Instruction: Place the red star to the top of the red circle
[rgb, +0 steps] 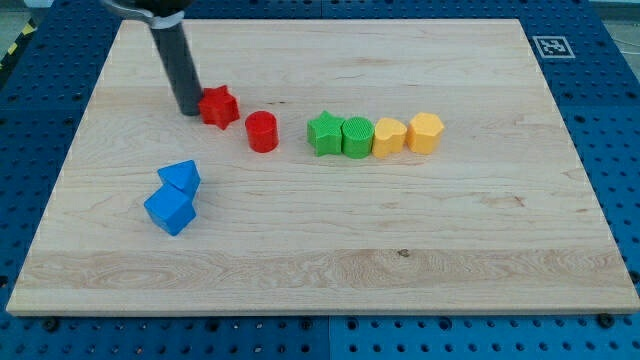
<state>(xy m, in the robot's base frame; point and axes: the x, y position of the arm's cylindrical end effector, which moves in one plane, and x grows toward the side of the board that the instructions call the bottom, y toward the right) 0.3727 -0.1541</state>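
Tip at the star's left flank, upper left of the frame.
The red star (218, 106) looks light, rigid and easy to spin; push it square on a flat side. It lies up-left of the red circle (261, 131). The end effector is a bare rod holding nothing, leaning from the top; my tip (189, 110) touches the star's left side.

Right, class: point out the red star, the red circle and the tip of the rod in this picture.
red star (219, 105), camera view, on its top face.
red circle (261, 126), camera view, on its flat round top.
my tip (188, 110), camera view, at the rod's very end, against the star's left side.
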